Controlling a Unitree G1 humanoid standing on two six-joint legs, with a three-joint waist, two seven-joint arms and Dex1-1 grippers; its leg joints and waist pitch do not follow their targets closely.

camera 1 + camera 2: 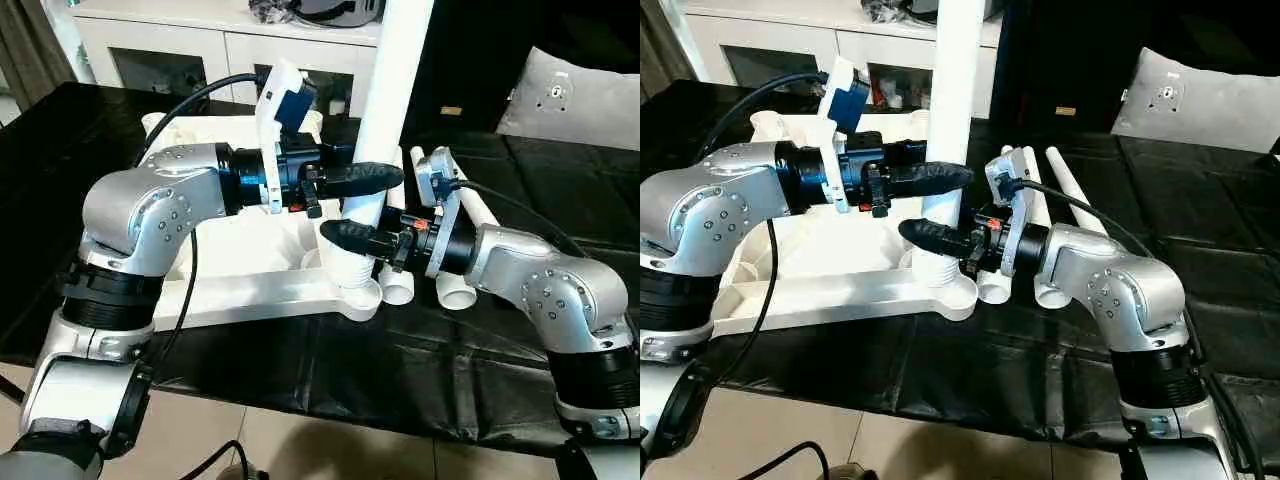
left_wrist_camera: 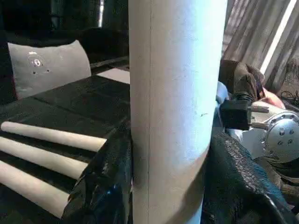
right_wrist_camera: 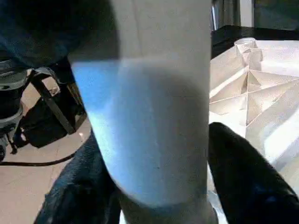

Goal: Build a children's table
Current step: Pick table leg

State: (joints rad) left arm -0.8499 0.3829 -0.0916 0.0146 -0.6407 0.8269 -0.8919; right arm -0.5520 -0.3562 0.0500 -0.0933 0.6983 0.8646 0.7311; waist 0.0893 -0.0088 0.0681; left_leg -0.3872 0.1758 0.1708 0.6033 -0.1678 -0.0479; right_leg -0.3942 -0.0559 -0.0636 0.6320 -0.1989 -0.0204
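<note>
The children's table is in parts on a black surface. Its white tabletop lies underside up, its ribs showing. One white leg stands upright in the near right corner socket. My left gripper is shut on this leg at mid height, with black fingers pressed against both its sides. My right gripper clasps the same leg lower down, just above the socket, its fingers against the leg's sides. Three more legs lie side by side just right of the tabletop.
A grey-white pillow-like bag rests at the back right. A white cabinet stands behind the black surface. The surface's front edge runs just below my forearms, with tiled floor beyond it.
</note>
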